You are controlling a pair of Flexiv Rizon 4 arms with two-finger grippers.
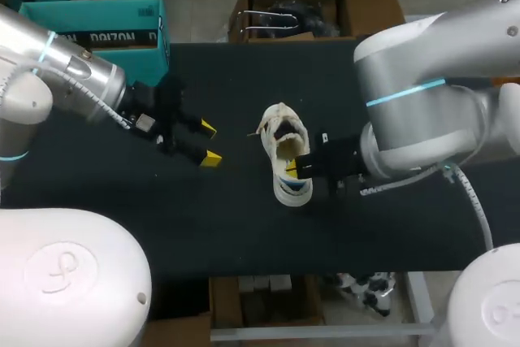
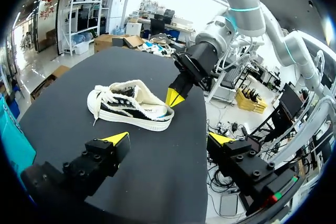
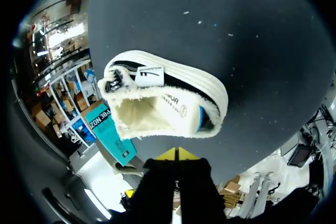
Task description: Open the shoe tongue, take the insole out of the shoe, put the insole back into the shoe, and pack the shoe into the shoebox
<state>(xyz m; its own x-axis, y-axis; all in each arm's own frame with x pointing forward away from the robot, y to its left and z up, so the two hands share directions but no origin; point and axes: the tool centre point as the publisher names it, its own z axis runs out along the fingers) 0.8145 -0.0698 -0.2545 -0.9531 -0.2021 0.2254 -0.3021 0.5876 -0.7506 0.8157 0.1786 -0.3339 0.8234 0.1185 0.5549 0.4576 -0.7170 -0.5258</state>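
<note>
On the black tabletop (image 1: pixel 162 225), the white shoe (image 1: pixel 278 119) is set upright near the middle. The left gripper (image 1: pixel 207 143) is held slanting down beside the shoe, well apart, fingers spread wide. The right gripper (image 1: pixel 294 166) is positioned at the heel rim, tips pressed together.

Fleecy cloth shoe (image 1: pixel 285 152), matt table (image 1: pixel 244 225)
</note>
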